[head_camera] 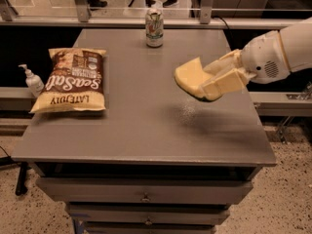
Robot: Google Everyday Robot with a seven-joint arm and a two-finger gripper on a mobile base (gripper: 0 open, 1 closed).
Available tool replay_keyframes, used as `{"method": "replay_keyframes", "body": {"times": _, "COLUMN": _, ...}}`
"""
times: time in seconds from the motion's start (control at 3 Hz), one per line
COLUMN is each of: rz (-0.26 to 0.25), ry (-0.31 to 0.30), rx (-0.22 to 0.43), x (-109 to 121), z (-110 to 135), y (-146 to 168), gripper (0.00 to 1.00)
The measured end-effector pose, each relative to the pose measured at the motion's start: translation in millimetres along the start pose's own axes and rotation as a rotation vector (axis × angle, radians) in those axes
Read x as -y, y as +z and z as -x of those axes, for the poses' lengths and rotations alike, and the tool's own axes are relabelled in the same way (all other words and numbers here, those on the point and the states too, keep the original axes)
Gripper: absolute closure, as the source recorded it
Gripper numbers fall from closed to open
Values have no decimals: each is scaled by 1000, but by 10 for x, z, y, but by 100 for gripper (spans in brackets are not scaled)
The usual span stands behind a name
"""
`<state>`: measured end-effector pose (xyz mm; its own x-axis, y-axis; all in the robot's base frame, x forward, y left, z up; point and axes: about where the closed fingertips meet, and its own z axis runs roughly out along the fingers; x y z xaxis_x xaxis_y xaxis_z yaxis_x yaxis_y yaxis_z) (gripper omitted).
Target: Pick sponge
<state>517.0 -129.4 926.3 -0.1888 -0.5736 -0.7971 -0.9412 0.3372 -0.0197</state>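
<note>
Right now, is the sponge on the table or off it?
Off it: the sponge is clamped, tilted, in the pincer over the table, right side, shadow beneath.

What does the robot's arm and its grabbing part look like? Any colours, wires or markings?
The arm is smooth, white and rounded, with a round patch of small holes near the wrist. The end effector, over the right side of the table, has two blocky pale yellow fingers, close in colour to the sponge. No cables or markings show.

Sponge (189, 76) in claw (210, 82) above table (146, 126)
</note>
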Motion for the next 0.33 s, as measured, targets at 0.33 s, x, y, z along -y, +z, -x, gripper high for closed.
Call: {"method": "replay_keyframes", "body": {"times": 0.33, "rz": -24, "ry": 3, "rx": 39, "x": 105, "z": 189, "y": -183, "gripper": 100}}
